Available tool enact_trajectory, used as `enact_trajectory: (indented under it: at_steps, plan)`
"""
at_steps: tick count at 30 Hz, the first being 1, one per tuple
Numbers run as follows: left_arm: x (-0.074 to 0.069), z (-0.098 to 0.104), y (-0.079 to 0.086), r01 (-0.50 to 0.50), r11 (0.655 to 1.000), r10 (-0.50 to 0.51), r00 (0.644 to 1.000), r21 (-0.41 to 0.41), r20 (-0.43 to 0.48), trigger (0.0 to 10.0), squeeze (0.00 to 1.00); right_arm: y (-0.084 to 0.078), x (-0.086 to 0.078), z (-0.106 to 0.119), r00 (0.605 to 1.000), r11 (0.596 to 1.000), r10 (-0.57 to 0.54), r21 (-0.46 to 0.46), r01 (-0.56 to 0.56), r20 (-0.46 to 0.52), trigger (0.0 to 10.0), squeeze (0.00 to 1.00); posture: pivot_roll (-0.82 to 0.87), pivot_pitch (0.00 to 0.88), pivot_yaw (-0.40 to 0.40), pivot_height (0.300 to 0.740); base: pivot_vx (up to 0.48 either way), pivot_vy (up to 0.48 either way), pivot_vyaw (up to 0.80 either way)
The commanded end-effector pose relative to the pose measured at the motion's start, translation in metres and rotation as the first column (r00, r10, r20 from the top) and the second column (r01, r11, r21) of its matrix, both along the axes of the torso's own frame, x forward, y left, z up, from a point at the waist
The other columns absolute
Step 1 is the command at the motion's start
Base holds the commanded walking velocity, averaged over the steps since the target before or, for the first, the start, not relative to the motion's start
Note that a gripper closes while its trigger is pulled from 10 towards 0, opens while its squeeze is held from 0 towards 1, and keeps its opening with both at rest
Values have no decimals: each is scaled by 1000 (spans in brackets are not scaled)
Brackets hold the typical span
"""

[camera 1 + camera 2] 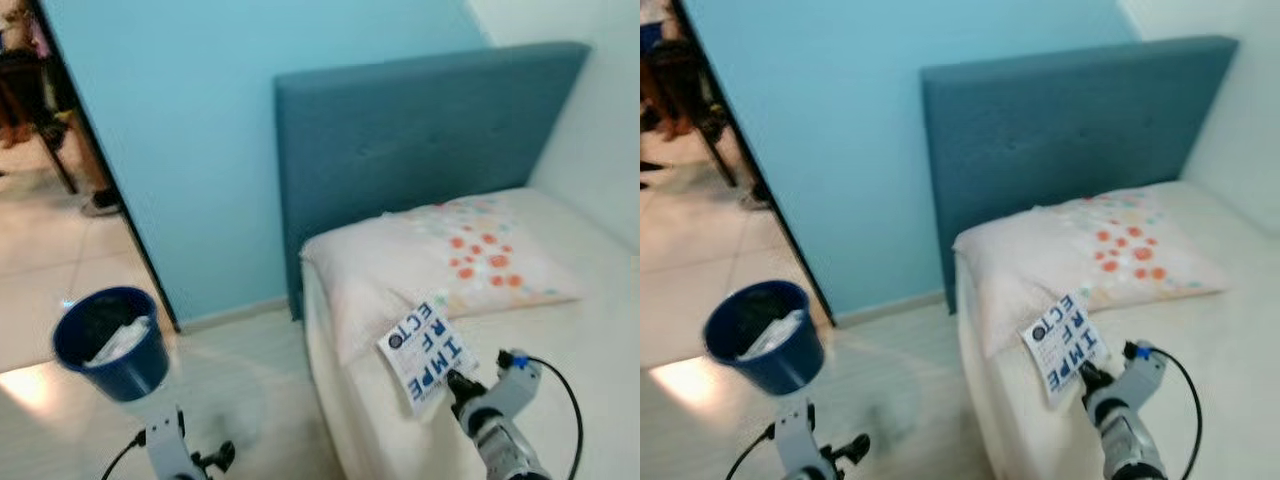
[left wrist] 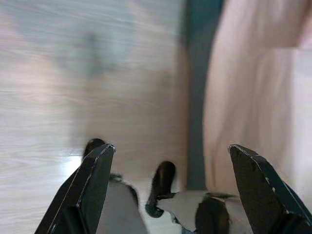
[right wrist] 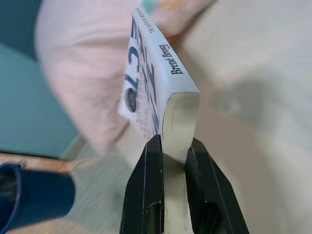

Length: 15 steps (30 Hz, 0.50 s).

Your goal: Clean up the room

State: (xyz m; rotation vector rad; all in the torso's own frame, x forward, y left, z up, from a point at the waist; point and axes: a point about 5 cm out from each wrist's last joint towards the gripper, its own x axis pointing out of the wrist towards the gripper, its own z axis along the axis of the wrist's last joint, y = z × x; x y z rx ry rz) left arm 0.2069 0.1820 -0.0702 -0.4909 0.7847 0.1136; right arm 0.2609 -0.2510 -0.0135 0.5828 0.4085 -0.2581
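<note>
A white book (image 1: 425, 352) with big blue letters hangs over the bed's near edge, just in front of the pillow (image 1: 450, 255). My right gripper (image 1: 455, 385) is shut on its lower end; the right wrist view has both fingers (image 3: 146, 185) pressed on the book (image 3: 161, 83). A dark blue bucket (image 1: 110, 340) with white scraps inside sits just beyond my left arm (image 1: 165, 440), on the floor left of the bed. In the left wrist view, my left gripper (image 2: 171, 146) is open, with blurred floor between its fingers.
The bed (image 1: 560, 340) with cream sheets fills the right side, backed by a teal headboard (image 1: 420, 130). A light blue wall stands behind. Pale floor lies left of the bed. An open doorway at far left shows a person's legs (image 1: 95, 180) and furniture.
</note>
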Motion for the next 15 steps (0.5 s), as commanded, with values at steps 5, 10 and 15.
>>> enact_trajectory:
  at_steps: [5,10,15]
  plan:
    - [-7,-3,5,0,1000,0,1000,11,-22,10000,0,22,-5,-12,997,989,62,140,-56,-37,10000,0,-112,82,-12,740,0,0,0]
    - [-9,-4,8,2,1000,-2,1000,20,-26,10000,0,34,-8,-19,993,971,92,230,-72,-78,10000,0,-102,88,-7,740,0,0,0]
    - [-11,-5,10,6,1000,-5,1000,24,-29,10000,0,35,-8,-20,990,975,94,211,-70,-106,10000,0,-95,99,-2,735,0,0,0]
